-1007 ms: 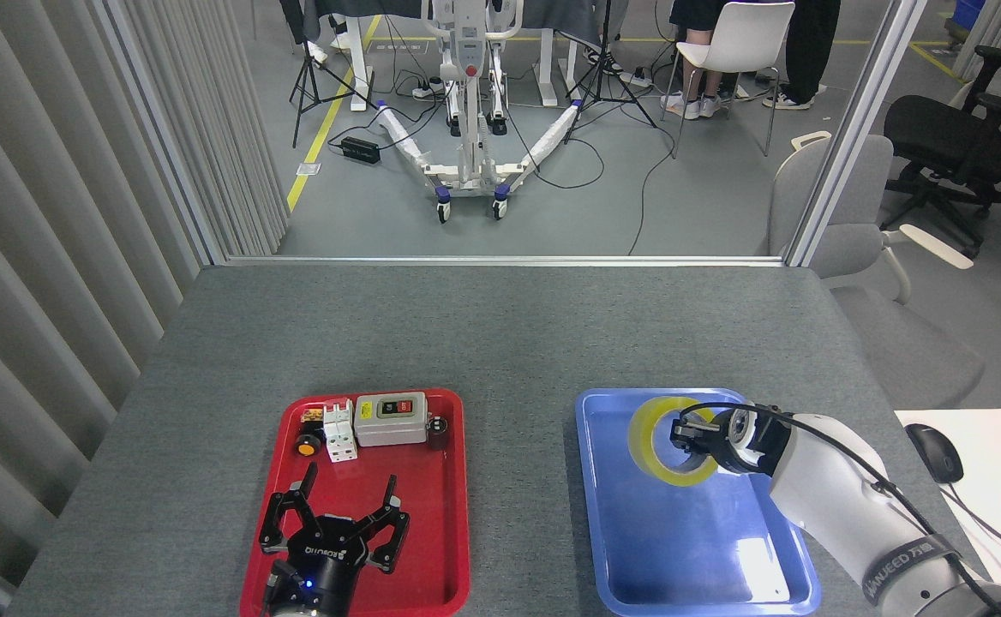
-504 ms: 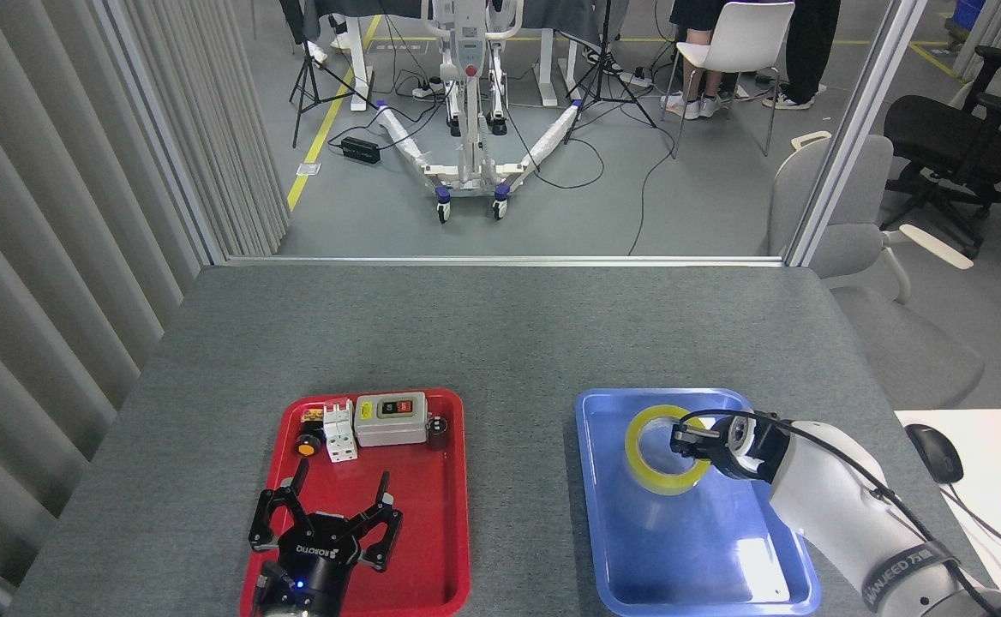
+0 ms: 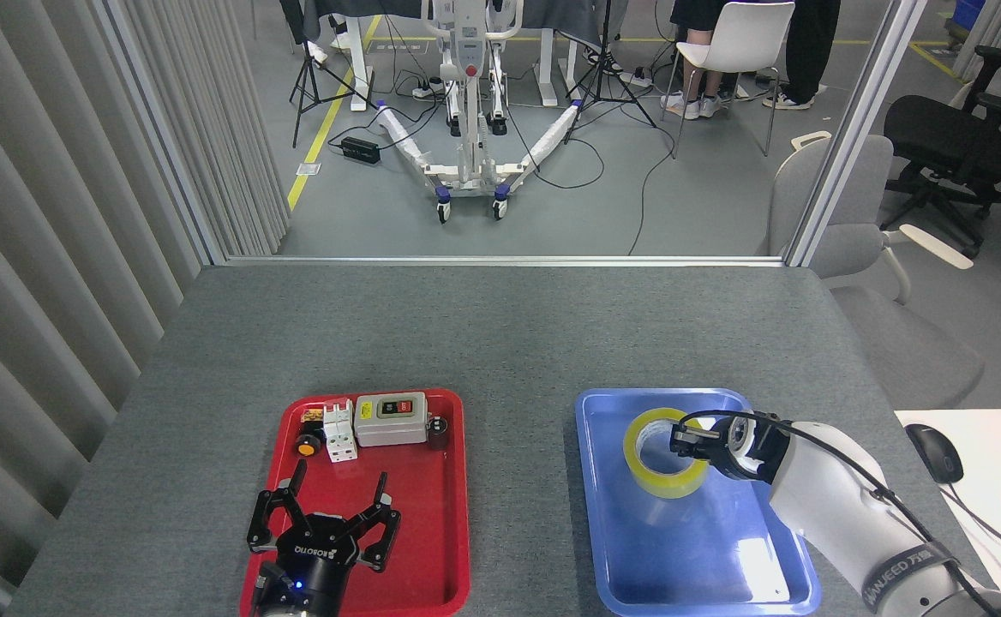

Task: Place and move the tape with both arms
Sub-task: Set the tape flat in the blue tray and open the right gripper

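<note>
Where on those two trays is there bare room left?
The blue tray is bare nearer than the tape. The red tray is crowded along its far edge with switches; its middle is bare, between them and the open left gripper.

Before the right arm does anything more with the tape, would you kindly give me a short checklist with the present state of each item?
1. Right gripper at the tape: ok, its tip reaches the roll's right rim.
2. Firm grasp on the tape: cannot tell, the fingers are small and dark.
3. Tape over the blue tray: ok; whether it rests on it or is lifted, cannot tell.
4. Left gripper open: ok, fingers spread, holding nothing.
5. Left gripper clear of the switch parts in the red tray: ok, it hangs nearer the tray's near end.
6. Table between the trays bare: ok.
</note>
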Controlling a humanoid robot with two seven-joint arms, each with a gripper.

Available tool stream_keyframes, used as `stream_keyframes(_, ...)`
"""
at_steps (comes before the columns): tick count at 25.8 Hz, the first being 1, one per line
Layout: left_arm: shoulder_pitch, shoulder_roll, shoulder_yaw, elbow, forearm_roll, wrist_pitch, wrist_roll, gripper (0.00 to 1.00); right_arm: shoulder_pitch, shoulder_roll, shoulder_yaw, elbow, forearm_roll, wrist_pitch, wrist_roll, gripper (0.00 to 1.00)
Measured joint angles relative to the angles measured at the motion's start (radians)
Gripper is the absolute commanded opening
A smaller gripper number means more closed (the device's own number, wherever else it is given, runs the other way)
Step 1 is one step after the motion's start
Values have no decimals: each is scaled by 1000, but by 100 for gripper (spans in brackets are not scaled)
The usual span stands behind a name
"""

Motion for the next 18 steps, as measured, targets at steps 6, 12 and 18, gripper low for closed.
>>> stream_keyframes(6, -3, 1, 0, 3, 0, 0, 0, 100, 0, 0, 0, -1, 0, 0, 0, 54)
stream_keyframes(12, -5, 2, 0, 7, 1, 0, 0, 100, 0, 0, 0, -2, 0, 0, -1, 57)
stream_keyframes(18, -11, 7, 1, 15, 1, 0, 0, 100, 4, -17, -26, -61, 11, -7, -2, 70)
